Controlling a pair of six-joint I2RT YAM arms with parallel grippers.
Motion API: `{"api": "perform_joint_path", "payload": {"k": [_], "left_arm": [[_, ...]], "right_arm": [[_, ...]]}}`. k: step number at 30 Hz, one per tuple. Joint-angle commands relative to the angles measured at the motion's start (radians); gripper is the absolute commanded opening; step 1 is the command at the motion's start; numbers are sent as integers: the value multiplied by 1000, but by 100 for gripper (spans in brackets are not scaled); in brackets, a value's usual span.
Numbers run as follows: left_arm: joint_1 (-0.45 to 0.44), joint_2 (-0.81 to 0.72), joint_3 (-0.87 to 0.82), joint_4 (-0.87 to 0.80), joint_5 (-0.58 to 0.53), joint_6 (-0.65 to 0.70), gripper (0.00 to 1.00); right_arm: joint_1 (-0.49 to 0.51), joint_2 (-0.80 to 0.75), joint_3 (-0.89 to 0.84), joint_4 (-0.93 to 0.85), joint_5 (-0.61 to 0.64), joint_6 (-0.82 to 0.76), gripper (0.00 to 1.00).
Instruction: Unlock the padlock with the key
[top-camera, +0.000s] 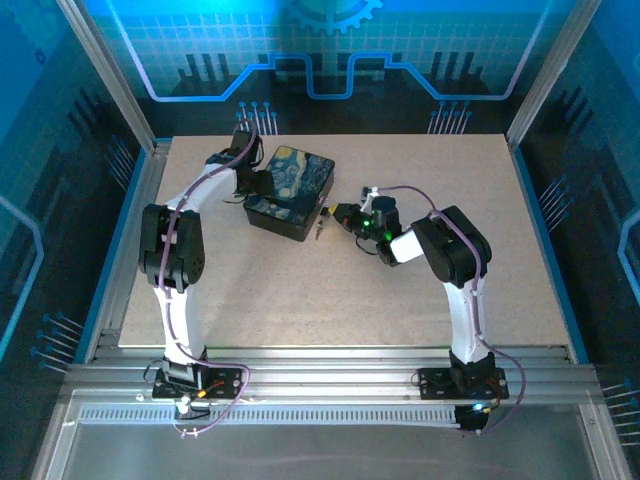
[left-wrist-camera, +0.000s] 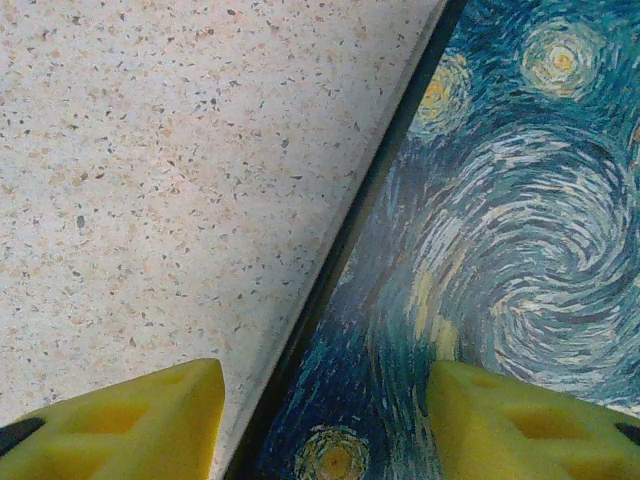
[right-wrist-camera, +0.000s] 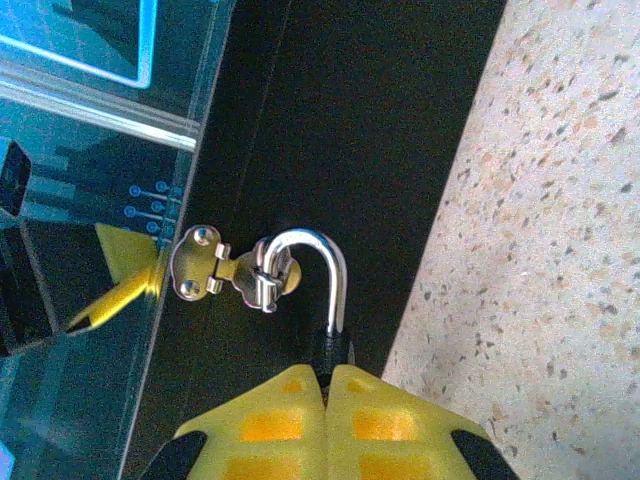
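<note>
Blue circuit-patterned panels wall in a speckled beige desk (top-camera: 450, 300). A dark rectangular box (top-camera: 290, 185) with a swirling blue-and-yellow painted lid sits on it toward the far left. The left fingers (left-wrist-camera: 130, 425), blocky and yellow, are spread apart astride the box's left edge. One tip is over the bare desk and the other over the painted lid, and neither visibly clamps anything.

On the box's dark side wall, a tiny padlock (right-wrist-camera: 318, 262) hangs by its thin silvery U-shaped shackle, which is hooked through a small silvery metal hasp (right-wrist-camera: 195, 262). The right fingers (right-wrist-camera: 270, 425) are pressed together just below the shackle, right against the padlock's dark body. They cover most of that body, and I cannot tell whether they pinch anything.
</note>
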Motion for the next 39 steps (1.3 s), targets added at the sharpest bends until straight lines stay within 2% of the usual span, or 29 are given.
{"api": "perform_joint_path", "payload": {"k": [1,6,12,18,23,27,32,36,37,39], "left_arm": [[-17,17,-46,-133,0,5,57],[-23,23,-40,-134,4,4,57],[-22,20,-39,-137,-3,2,57],[-22,17,-36,-139,-3,2,57],[-23,15,-35,-138,-2,-3,57],[-22,6,-20,-144,3,-6,57],[-22,-22,31,-161,34,-10,62],[-22,-69,50,-157,76,-26,65],[-22,-82,48,-157,82,-32,66],[-22,-113,43,-158,80,-39,66]], "right_arm": [[-1,-62,21,132,75,37,4],[-5,-98,39,20,94,-22,4],[-18,-76,38,4,127,-13,4],[-19,-74,64,-89,149,-71,4],[-26,-53,65,-74,149,-65,5],[-34,-110,22,-136,133,-117,5],[-57,-229,-71,-321,112,-231,7],[-86,-289,-104,-461,75,-298,13],[-95,-301,-123,-496,59,-315,19],[-119,-327,-135,-569,31,-346,36]]}}
